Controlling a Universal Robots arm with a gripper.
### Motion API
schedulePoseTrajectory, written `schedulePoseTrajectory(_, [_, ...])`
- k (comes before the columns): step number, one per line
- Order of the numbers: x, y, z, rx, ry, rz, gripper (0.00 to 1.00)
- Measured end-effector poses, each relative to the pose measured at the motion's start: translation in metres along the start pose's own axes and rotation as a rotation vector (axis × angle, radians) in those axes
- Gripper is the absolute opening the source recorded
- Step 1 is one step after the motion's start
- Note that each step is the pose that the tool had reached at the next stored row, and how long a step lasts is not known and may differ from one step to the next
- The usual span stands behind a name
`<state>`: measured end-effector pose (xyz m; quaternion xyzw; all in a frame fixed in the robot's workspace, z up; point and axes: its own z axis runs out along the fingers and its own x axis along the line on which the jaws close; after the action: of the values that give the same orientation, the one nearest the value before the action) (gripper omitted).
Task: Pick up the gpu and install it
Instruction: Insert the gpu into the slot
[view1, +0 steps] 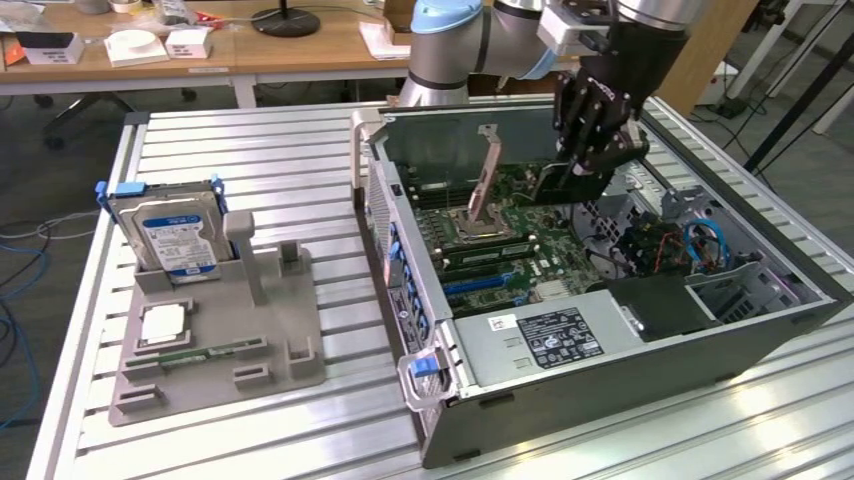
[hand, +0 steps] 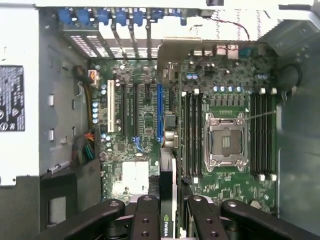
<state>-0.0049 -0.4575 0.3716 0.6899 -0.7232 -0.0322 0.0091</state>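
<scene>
2 fingers (hand: 146, 220), gpu (hand: 167, 195) clamped between.

The computer case (view1: 400, 230) lies on the tabletop (view1: 267, 140), to the exterior view's right of the hard drive (view1: 167, 235); my hand (view1: 587, 165) holds the graphics card (view1: 554, 185) over its motherboard (view1: 534, 265).

1. Black gripper (view1: 589, 165); black-edged gpu (hand: 167, 195) with green logo (hand: 165, 226).
2. Green motherboard (view1: 514, 255), blue slot (hand: 159, 112), white slot (hand: 111, 107).
3. Silver hard drive (view1: 167, 203), blue-white label (view1: 180, 245), blue clips (view1: 120, 190).
4. Grey holder (view1: 254, 340) on ribbed silver table (view1: 267, 140).
5. Dark grey case (view1: 667, 350), blue latches (view1: 424, 365) along one edge.
</scene>
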Motion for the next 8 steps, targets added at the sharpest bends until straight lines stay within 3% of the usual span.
schedulePoseTrajectory(4, [0.000, 0.0014, 0.0048, 0.0100, -0.0008, 0.012, 0.26])
schedulePoseTrajectory(8, [0.000, 0.0018, 0.0114, 0.0148, -0.0010, 0.010, 0.26])
